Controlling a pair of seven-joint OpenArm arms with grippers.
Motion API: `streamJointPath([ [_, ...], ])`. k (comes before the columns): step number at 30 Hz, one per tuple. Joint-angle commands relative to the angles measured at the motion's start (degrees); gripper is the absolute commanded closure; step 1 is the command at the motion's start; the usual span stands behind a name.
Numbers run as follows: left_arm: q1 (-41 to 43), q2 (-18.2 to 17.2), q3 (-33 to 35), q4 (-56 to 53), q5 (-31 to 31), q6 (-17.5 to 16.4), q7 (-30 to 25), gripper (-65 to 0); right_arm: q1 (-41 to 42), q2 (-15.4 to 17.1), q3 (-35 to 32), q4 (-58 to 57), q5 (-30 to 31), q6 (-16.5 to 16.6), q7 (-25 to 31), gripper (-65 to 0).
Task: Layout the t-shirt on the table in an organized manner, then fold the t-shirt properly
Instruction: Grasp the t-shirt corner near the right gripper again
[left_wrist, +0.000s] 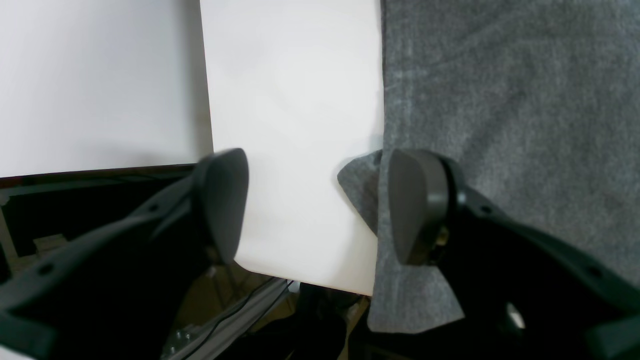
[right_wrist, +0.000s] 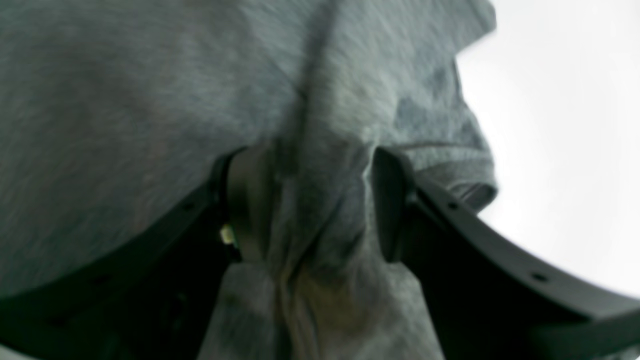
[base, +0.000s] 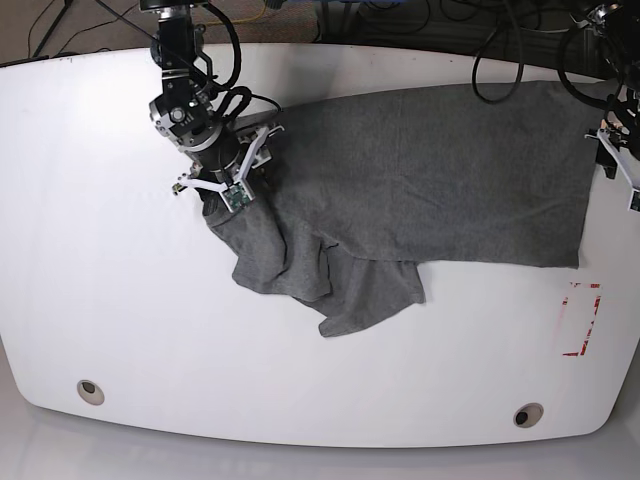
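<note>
A glossy white table (base: 110, 300) with curved edges, two round holes (base: 90, 390) near its front edge and red tape marks (base: 582, 320) carries a grey t-shirt (base: 430, 170), partly spread, partly bunched.

The base view looks straight down on the whole table (base: 120, 330); both wrist views sit close behind their grippers, sharing the t-shirt (base: 430, 170).

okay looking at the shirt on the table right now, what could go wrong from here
1. A bunch of the t-shirt sits between the parted jaws of the right gripper; it may snag and drag when the arm lifts.
2. The shirt's corner hangs past the table edge by the open left gripper; it could slide off.
3. The sleeve end lies crumpled, so folding now would trap wrinkles.
</note>
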Motion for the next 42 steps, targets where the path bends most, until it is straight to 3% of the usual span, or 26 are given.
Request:
streamJointPath([
  [1,-0.34,-1.05,-0.35,0.79,-0.04,0.36,-0.79,-39.3,1.66,-0.04,0.01,-0.96,0.73,0.34,1.52,-30.8],
  [9,-0.25,-1.05,-0.35,0.79,-0.04,0.36,-0.79,-39.3,2.63,-0.3,0.1,-1.92,0.73,0.34,3.1,-28.4],
  [23,0.01,-1.05,-0.35,0.79,-0.04,0.36,-0.79,-39.3,2.54,-0.39,0.1,0.01,0.38,0.25,2.75,-0.8],
  [34,-0.43,-1.05,-0.35,0.79,-0.04,0.36,-0.79,-39.3,1.04,-0.3,0.19,3.88,0.29,0.16,2.75,-0.6],
  [42,-0.43,-1.05,0.62,0.79,-0.04,0.36,-0.79,-39.3,2.36,-0.3,0.19,0.71,0.2,0.07,0.81,-1.0],
])
